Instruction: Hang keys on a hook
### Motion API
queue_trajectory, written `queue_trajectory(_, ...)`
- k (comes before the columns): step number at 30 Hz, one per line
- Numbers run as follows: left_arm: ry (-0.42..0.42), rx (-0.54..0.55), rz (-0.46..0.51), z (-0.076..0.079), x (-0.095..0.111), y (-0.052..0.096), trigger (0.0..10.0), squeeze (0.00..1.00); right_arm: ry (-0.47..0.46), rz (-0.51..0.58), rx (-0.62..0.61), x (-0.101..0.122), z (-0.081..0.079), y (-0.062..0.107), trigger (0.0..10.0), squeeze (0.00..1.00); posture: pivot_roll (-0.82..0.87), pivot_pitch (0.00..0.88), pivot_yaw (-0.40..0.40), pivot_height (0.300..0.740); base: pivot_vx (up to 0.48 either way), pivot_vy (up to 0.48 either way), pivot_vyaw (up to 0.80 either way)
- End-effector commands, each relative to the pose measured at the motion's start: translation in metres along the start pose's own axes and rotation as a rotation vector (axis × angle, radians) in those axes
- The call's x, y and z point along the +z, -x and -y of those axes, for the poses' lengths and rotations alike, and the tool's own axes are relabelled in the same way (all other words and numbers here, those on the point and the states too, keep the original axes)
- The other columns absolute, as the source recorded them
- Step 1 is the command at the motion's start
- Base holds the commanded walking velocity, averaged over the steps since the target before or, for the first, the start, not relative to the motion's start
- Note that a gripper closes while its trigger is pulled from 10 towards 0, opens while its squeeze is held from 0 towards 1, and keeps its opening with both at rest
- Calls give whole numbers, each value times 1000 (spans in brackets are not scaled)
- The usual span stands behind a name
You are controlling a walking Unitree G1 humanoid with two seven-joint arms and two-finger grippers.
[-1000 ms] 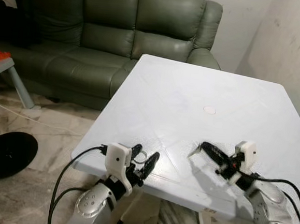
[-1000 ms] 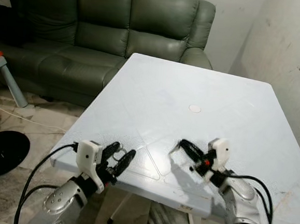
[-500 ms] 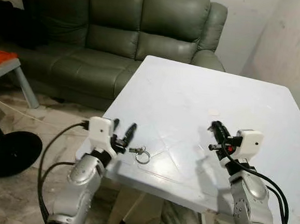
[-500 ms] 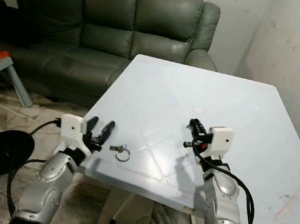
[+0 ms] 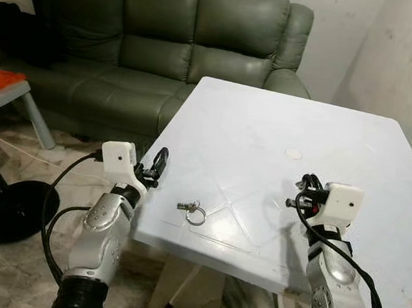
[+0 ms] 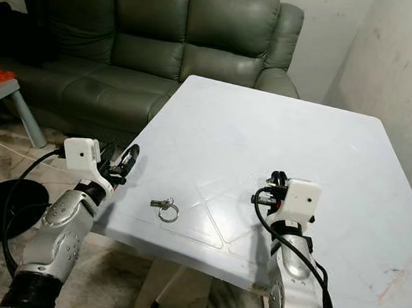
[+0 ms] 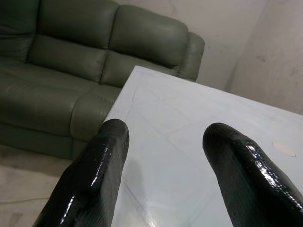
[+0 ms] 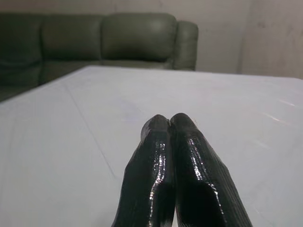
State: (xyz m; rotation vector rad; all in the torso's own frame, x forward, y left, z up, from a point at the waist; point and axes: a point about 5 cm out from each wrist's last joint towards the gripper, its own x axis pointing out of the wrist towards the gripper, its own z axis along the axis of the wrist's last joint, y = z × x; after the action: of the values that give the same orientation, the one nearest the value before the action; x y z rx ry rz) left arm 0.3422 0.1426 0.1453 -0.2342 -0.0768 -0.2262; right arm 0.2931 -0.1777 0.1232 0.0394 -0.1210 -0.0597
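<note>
My keys (image 5: pixel 191 211) lie on open table (image 5: pixel 280 124); only the sofa (image 5: pixel 165 44) stands beyond its far edge.

- The two eye views look forward and down from the head; both share the white worktop (image 5: pixel 278 138), the green sofa (image 5: pixel 172 44) and both arms.
- The left wrist view looks along the left tool (image 7: pixel 163 142), close above the worktop, towards the sofa.
- The right wrist view looks low across the worktop along the right tool (image 8: pixel 169 124), sofa far behind.

Green sofa (image 5: pixel 164 51), white table (image 5: pixel 279 131), seemingly marble floor (image 5: pixel 39 184).
</note>
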Motion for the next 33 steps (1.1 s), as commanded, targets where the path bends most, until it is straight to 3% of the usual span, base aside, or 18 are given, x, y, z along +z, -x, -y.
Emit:
queue_trajectory(1,-6,-10,4,0,1,-4,10000,0,23,2,9,3,-3,1,10000,0,-60,0,-17,740,0,0,0)
queue_trajectory(22,6,39,24,-19,1,10,10000,0,85,14,-18,12,3,3,10000,0,-62,0,-16,740,0,0,0)
queue_trajectory(33,2,43,21,-19,1,9,10000,0,88,7,8,11,-3,1,10000,0,-54,0,-22,740,0,447,0)
